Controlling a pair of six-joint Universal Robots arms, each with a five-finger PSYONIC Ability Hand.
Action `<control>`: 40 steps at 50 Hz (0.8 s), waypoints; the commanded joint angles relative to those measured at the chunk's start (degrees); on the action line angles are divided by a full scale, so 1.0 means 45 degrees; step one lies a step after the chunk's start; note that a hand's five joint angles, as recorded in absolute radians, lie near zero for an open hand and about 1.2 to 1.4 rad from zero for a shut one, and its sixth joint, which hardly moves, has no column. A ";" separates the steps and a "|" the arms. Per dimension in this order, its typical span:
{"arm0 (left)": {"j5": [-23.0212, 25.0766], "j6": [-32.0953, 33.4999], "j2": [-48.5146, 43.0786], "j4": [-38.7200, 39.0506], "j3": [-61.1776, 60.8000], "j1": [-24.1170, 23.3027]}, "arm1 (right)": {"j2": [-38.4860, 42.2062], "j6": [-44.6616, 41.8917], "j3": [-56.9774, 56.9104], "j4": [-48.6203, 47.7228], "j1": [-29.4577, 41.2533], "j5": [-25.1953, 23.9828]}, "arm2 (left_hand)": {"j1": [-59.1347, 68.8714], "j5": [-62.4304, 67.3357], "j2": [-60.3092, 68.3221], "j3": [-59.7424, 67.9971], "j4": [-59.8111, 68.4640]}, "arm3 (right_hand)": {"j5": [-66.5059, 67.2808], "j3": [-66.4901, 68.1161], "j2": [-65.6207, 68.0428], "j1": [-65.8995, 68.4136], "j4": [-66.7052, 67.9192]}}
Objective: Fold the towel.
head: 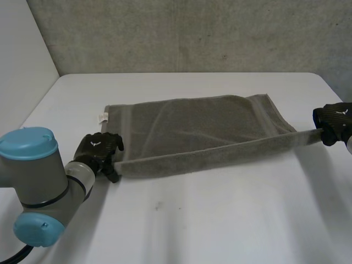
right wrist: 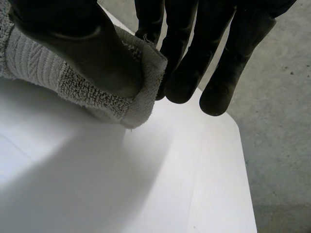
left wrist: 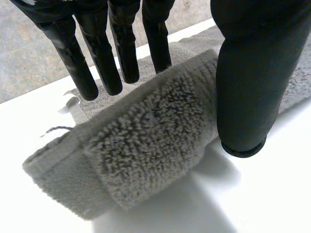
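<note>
1. The left hand (head: pixel 98 149) sits at the near left side of the white table (head: pixel 220 220). It grips the towel (head: pixel 192 126) at its near left corner. In the left wrist view the straight fingers (left wrist: pixel 99 58) stand behind the rolled edge and the thumb (left wrist: pixel 248 82) presses on its front, so the cloth is pinched between them.
2. The right hand (head: pixel 333 121) is at the table's right edge and holds the towel's near right corner. In the right wrist view the thumb (right wrist: pixel 82 43) clamps the corner against the fingers (right wrist: pixel 194 63), and the corner's tip pokes out just past them.
3. The towel is grey terry with a looped, nubbly pile. A flatter woven band crosses each short end, and its herringbone weave shows beside the right thumb.
4. A small white tag (head: pixel 102 116) sticks out at the far left corner, lying on the table.
5. The near long edge is lifted and pulled taut in a straight line between the two hands. The rest of the cloth slopes away from that edge to lie on the middle of the table, with soft wrinkles across it.
6. The long axis runs left to right across the table, a little slanted. The left end is nearer the robot and the right end is farther away.
7. The short ends face the two hands, and the far long edge faces the grey concrete wall (head: pixel 181 33) behind the table.
</note>
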 commanded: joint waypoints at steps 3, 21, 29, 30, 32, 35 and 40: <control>-0.0038 0.0514 0.0007 0.0117 -0.0008 0.0062 | -0.0012 -0.0126 0.0070 -0.0041 0.0007 0.0027 | 0.1160 0.1265 0.1221 0.1195 0.1210 | 0.0674 0.0723 0.0809 0.0734 0.0692; 0.0059 0.1470 0.3733 -0.1500 -0.2191 0.0647 | -0.1907 -0.1494 0.0559 0.1717 0.0007 -0.0169 | 1.0612 1.0717 1.0673 1.0648 1.0662 | 0.0674 0.0723 0.0809 0.0734 0.0692; 0.0760 0.2095 0.6720 -0.2498 -0.4301 0.0706 | -0.3879 -0.3935 0.1984 0.3787 -0.0950 -0.0364 | 1.0612 1.0717 1.0673 1.0648 1.0662 | 0.0674 0.0723 0.0809 0.0734 0.0692; 0.0762 0.2096 0.6726 -0.2500 -0.4305 0.0706 | -0.4421 -0.4554 0.2429 0.4155 -0.1376 -0.0577 | 1.0612 1.0717 1.0673 1.0648 1.0662 | 0.0674 0.0723 0.0809 0.0734 0.0692; 0.1152 0.2427 0.8009 -0.2966 -0.4966 0.0862 | -0.4895 -0.5048 0.2766 0.4491 -0.1790 -0.0950 | 1.0612 1.0717 1.0673 1.0648 1.0662 | 0.0674 0.0723 0.0809 0.0734 0.0692; 0.1290 0.2624 0.8523 -0.3242 -0.5164 0.0999 | -0.5657 -0.5576 0.3195 0.4940 -0.2689 -0.2083 | 1.0612 1.0717 1.0673 1.0648 1.0662 | 0.0674 0.0723 0.0809 0.0734 0.0692; 0.1720 0.3053 0.9011 -0.3379 -0.5125 0.1175 | -0.5872 -0.5576 0.3195 0.5057 -0.3392 -0.3430 | 1.0612 1.0717 1.0673 1.0648 1.0662 | 0.0674 0.0723 0.0809 0.0734 0.0692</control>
